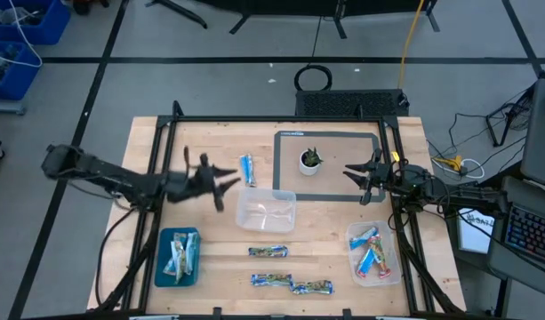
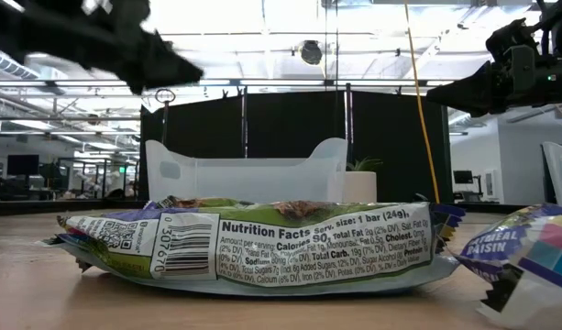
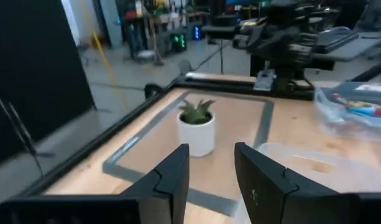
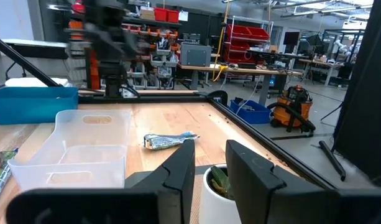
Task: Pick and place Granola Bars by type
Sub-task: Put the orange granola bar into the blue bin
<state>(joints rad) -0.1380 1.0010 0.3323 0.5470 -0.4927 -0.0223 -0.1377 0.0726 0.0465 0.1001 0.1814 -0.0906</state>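
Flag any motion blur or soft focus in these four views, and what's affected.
High view: the left tool is smeared by motion, the right tool crisp. Low view: the near granola bar label is sharp, the arm overhead blurred. Left wrist view: soft overall, the potted plant hazy. Right wrist view: the far arm is blurred, the lone blue bar fairly clear.

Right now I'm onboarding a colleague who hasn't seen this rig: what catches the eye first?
The left gripper hangs open above the table beside a lone blue bar, with an empty clear tub in the middle. A blue tray at front left and another clear tub at front right already hold bars, while three patterned bars lie loose between them.
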